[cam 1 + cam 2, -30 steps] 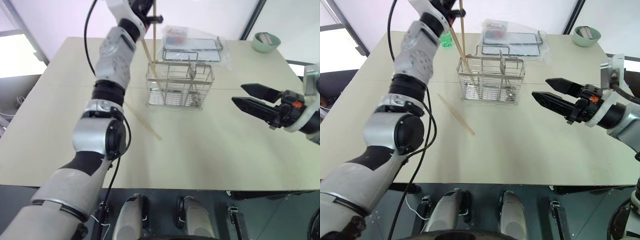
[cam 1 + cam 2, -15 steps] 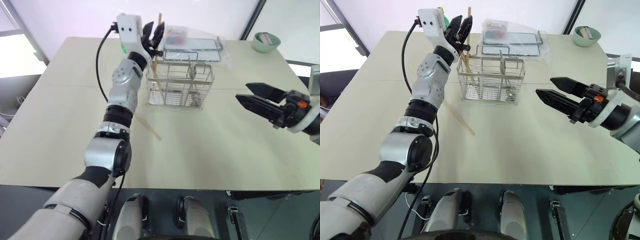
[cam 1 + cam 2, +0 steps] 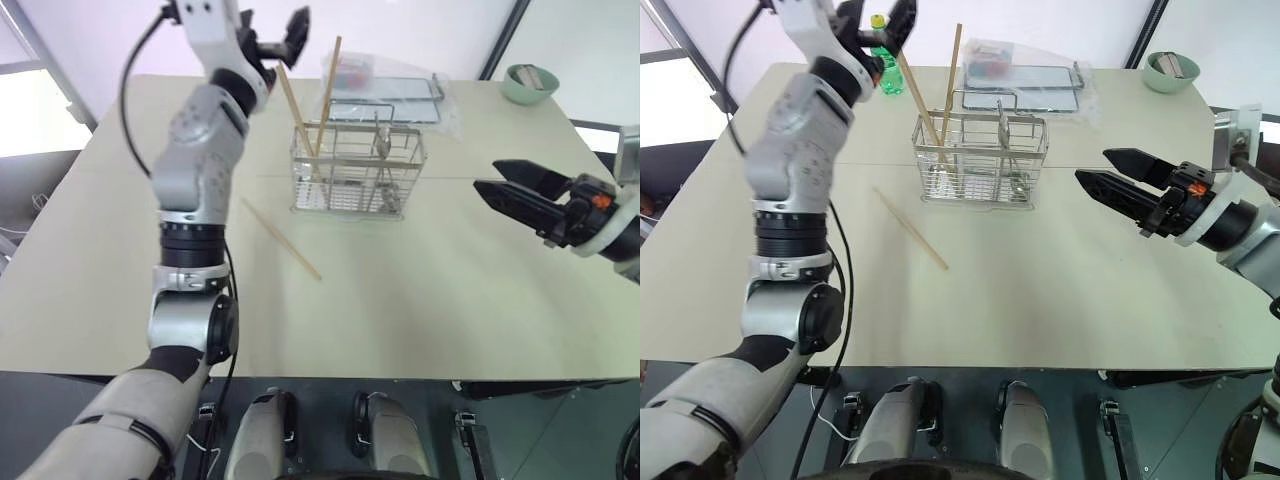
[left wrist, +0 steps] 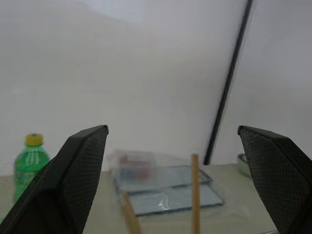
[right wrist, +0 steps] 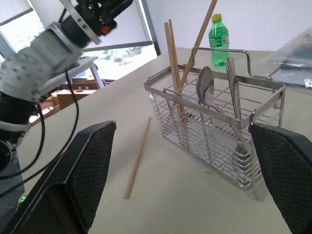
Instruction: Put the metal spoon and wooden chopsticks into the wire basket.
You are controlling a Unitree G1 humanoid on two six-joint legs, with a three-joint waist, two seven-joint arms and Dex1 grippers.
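Left claw [image 3: 270, 35] spread wide, empty — chopsticks [image 3: 322, 100] stand in the basket [image 3: 357, 180] just below; right claw [image 3: 512, 185] gapes too.

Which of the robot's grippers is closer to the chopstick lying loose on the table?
Hard to call; probably the left. The left gripper is raised beyond the loose chopstick, above the wire basket. The right gripper hangs well off to its right.

Left arm [image 3: 195, 190] is showing silver-grey segmented shells with black joint bands and a black cable running alongside. Right arm [image 3: 1240, 225] is wearing a white-and-black wrist with an orange tag. Both grippers' tapered black fingers [image 5: 87, 175] are showing cross-hatched pads.
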